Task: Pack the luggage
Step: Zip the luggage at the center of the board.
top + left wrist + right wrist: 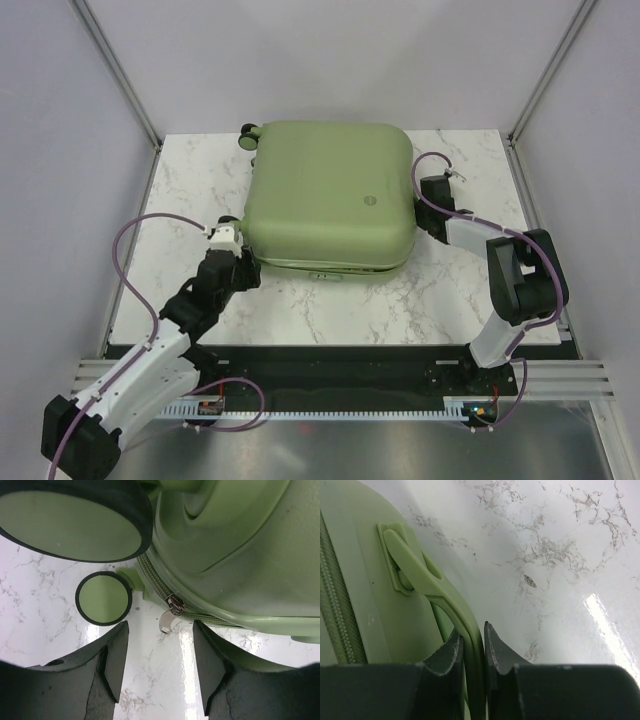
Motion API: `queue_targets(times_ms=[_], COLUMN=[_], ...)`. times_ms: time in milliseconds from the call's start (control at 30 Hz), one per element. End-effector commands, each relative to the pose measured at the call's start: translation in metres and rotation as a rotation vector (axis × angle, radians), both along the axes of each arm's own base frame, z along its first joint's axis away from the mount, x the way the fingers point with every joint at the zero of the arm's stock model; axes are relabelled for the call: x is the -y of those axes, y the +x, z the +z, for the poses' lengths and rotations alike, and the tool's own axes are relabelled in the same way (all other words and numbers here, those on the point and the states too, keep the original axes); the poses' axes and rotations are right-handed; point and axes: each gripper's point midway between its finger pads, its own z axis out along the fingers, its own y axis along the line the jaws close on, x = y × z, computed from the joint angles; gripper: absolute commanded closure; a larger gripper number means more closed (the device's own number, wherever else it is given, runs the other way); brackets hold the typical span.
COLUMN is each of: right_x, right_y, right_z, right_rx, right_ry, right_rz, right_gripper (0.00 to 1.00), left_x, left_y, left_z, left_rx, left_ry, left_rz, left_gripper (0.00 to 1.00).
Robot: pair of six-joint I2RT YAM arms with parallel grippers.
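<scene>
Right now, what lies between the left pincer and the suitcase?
In the left wrist view, only bare marble table and the zipper pull lie between the open left pincer and the suitcase. The suitcase's metal zipper pull hangs down toward the gap between the fingers.

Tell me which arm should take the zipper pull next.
Left. The left gripper is open, with the zipper pull just ahead of the gap between its fingers. The right gripper is shut on the handle, on the opposite side of the luggage.
</scene>
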Motion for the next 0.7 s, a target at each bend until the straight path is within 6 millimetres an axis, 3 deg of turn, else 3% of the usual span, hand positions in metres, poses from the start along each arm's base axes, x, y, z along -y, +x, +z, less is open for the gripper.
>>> queue_targets(times_ms=[0, 100, 200, 267, 300, 467, 600, 667], right_x=[0.026, 0.038, 0.055, 0.066, 0.069, 0.094, 0.112, 0.122], right_y=[-0.03, -0.025, -0.022, -0.022, -0.022, -0.037, -0.058, -0.065], right_z=[-0.054, -0.056, -0.051, -0.049, -0.048, -0.048, -0.048, -0.046], right_rx=[-0.182, -0.183, -0.172, -0.172, -0.173, -0.203, -0.224, -0.23], right_ry=[-0.05, -0.039, -0.057, -0.058, -0.061, -0.098, -0.135, -0.148], right_rz=[-0.118, -0.139, -0.171, -0.189, -0.193, -0.251, -0.304, -0.326], right_gripper=[1.0, 1.0, 1.0, 1.0, 1.0, 1.0, 1.0, 1.0], left_x=[0.022, 0.03, 0.042, 0.054, 0.057, 0.072, 0.088, 0.101], left_y=[0.01, 0.015, 0.028, 0.039, 0.043, 0.064, 0.081, 0.086], left_z=[0.024, 0.023, 0.019, 0.027, 0.015, 0.03, 0.031, 0.022], left_rx=[0.059, 0.067, 0.069, 0.081, 0.04, 0.087, 0.09, 0.072], left_ry=[-0.059, -0.085, -0.11, -0.144, -0.129, -0.139, -0.138, -0.142], left_rz=[-0.114, -0.138, -0.166, -0.195, -0.197, -0.229, -0.282, -0.338], left_gripper=[0.39, 0.31, 0.31, 0.34, 0.35, 0.35, 0.35, 0.35])
